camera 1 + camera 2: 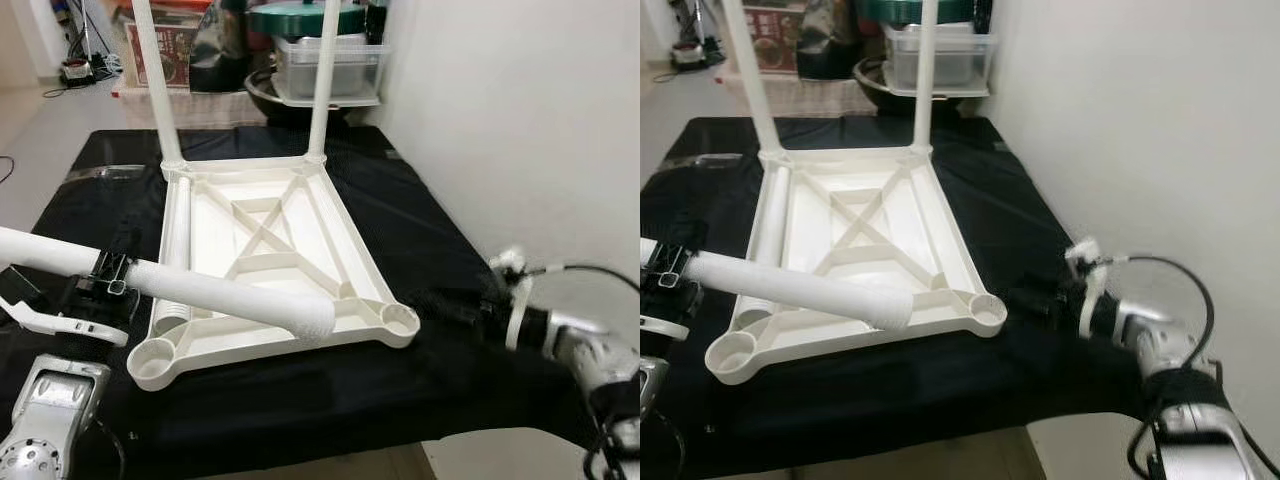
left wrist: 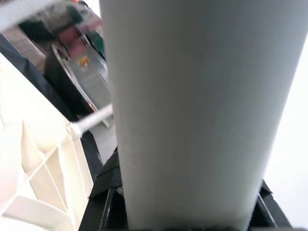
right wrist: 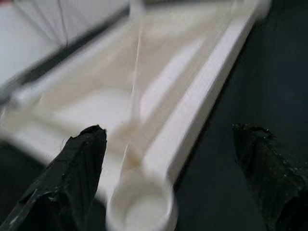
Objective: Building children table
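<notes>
1. Tabletop [image 1: 270,260] lies upside down on a black cloth [image 1: 420,250], ribs and X-brace facing up.
2. Two legs [image 1: 160,80] stand upright in the far corner sockets. Another leg [image 1: 178,225] lies flat inside the tabletop along its left rim.
3. Near-left socket [image 1: 155,355] and near-right socket [image 1: 398,320] are both empty.
4. Left gripper [image 1: 112,275] is clamped around a loose leg [image 1: 230,298], gripping it partway along; the leg runs across the near-left corner of the tabletop, ribbed end over the near edge between the two empty sockets.
5. Left wrist view: the held leg close up, black fingers [image 2: 103,207] on both sides at its base, tabletop ribs off to one side.
6. Right gripper [image 1: 455,305] sits low over the cloth just beside the near-right corner, pointing at it.
7. Right wrist view: its fingers [image 3: 82,159] are spread wide with nothing between them, near-right socket framed in the gap, not touching.
8. Bins [image 1: 325,65] and clutter sit behind the cloth; white wall [image 1: 520,120] on the right.
</notes>
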Controlling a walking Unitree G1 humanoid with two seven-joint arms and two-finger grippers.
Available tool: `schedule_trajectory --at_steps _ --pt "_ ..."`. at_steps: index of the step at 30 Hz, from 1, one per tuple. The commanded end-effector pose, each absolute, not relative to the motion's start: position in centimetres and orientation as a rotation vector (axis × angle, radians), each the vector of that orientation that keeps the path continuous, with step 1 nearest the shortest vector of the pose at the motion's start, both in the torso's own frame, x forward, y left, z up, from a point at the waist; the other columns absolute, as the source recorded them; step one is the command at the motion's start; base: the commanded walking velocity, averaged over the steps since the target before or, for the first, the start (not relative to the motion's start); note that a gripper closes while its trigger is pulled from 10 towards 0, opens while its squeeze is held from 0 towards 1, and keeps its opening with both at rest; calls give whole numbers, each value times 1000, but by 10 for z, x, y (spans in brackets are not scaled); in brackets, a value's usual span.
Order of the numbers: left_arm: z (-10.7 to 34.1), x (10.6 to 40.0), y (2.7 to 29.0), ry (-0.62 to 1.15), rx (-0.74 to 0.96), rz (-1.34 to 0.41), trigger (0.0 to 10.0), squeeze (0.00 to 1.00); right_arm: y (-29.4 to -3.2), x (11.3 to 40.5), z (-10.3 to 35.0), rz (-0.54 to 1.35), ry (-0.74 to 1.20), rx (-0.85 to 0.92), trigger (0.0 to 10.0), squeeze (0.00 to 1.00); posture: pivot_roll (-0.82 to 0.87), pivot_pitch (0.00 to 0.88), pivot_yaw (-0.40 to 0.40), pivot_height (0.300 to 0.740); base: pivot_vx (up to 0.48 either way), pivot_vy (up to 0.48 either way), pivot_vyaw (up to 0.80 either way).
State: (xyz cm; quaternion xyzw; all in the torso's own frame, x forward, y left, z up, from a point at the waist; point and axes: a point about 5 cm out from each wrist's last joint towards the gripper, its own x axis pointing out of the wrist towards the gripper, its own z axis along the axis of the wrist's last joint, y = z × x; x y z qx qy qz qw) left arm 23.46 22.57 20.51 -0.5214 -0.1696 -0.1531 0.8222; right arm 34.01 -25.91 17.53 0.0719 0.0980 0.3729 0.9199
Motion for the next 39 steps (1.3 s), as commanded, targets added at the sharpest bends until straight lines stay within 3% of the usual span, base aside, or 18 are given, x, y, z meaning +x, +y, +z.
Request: schedule_trajectory --at_steps 1,4,6,9,10,13,27,39 --pt "206 243 214 -305 -1027 -365 10000 0 -240 354 219 832 41 175 10000 0 42 0 -54 740 0 0 0" --pt "204 248 209 -274 -983 -372 10000 0 -219 358 245 934 -26 180 10000 0 40 0 -50 740 0 0 0" --pt "203 255 201 -247 -945 -388 10000 0 -176 357 265 1115 -26 67 10000 0 38 0 -49 740 0 0 0" --pt "205 257 196 -249 -937 -410 10000 0 -144 354 259 1195 86 -45 10000 0 46 0 -59 740 0 0 0" --pt "205 257 196 -249 -937 -410 10000 0 -144 354 259 1195 86 -45 10000 0 46 0 -59 740 0 0 0" --pt "203 255 189 -230 -905 -436 10000 0 -112 339 244 1330 271 -54 10000 0 55 0 -68 740 0 0 0" --pt "198 253 177 -195 -828 -479 10000 0 -68 306 218 1556 430 -183 10000 0 58 0 -72 740 0 0 0" --pt "193 257 164 -166 -797 -517 10000 0 -31 306 172 1437 508 -377 10000 0 64 0 -66 740 0 0 0"
